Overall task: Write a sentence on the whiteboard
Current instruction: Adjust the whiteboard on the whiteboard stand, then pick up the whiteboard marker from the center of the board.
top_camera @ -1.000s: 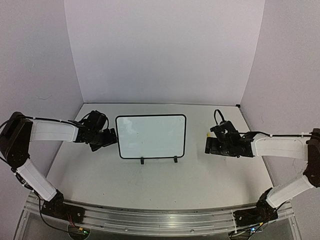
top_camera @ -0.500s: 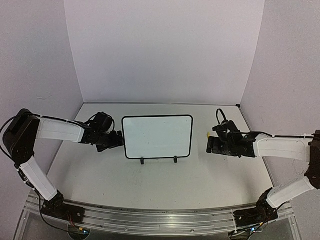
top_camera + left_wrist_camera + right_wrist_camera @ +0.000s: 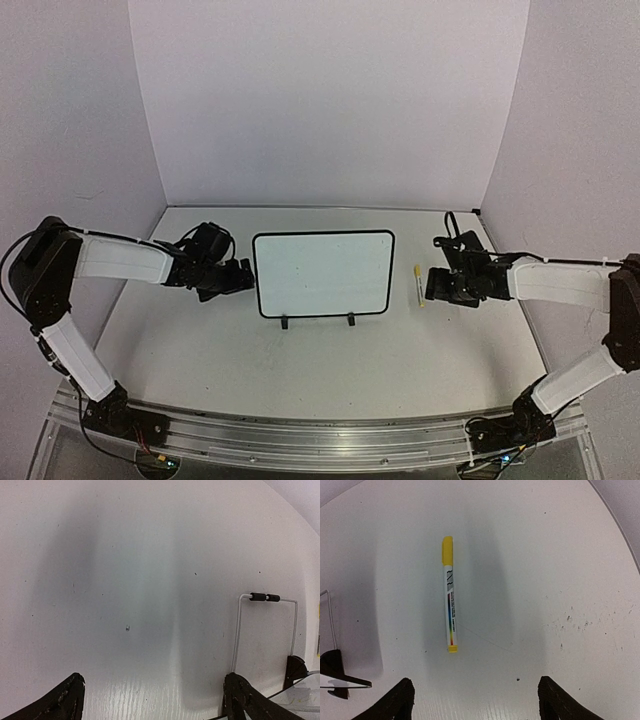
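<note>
Right wrist view: right gripper (image 3: 475,681) open and empty above the capped yellow marker (image 3: 449,594) on the table (image 3: 560,555), left gripper (image 3: 240,278) open beside the upright, unwritten whiteboard (image 3: 323,274) mid-table; judged step is marker pickup, so next lower and close on its barrel.

I watch the whole table (image 3: 300,370) through the top external camera, set high above and behind the arm bases, facing down toward the far wall from well back. The left wrist camera sits close over the tabletop, looking past the left gripper (image 3: 154,697) at the patch left of the whiteboard (image 3: 322,274), whose wire stand enters at the right edge. The right wrist camera, equally close, looks past the right gripper (image 3: 476,700) at the marker (image 3: 449,594) right of the board. The top view holds both patches; each wrist view catches a board foot.
</note>
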### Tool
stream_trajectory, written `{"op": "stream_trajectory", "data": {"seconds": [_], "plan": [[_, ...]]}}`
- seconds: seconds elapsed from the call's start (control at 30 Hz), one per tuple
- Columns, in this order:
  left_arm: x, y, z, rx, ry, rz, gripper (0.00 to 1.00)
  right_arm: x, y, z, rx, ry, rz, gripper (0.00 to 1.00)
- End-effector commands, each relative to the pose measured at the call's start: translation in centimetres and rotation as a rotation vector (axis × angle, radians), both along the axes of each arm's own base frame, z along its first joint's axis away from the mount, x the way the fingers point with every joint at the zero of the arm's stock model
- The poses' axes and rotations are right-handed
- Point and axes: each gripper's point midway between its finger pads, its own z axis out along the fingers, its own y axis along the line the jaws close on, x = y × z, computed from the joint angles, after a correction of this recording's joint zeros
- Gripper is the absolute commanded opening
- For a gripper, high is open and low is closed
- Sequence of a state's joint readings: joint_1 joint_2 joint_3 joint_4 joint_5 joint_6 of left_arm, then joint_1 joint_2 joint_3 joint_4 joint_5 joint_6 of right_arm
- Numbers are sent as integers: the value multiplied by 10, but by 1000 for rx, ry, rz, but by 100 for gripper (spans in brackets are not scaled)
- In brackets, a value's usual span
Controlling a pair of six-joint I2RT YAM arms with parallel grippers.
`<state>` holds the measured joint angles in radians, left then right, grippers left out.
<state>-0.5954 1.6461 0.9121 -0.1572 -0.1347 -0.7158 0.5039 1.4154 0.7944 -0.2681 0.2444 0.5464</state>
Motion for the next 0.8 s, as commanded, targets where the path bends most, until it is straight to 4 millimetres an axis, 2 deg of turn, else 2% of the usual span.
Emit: {"op": "stream_trajectory", "data": {"seconds": [0.0, 0.17, 0.3, 0.77], "plan": [[-5, 31, 24, 3, -46, 96, 97, 13, 2, -17, 6, 126, 53, 73], [-17, 65, 33, -24, -51, 162, 98, 30, 8, -30, -48, 210, 100, 60], [-25, 81, 46, -44, -75, 186, 98, 43, 14, -35, -77, 235, 128, 55], [-42, 89, 59, -74, -94, 183, 98, 66, 29, -64, -92, 318, 150, 36]]}}
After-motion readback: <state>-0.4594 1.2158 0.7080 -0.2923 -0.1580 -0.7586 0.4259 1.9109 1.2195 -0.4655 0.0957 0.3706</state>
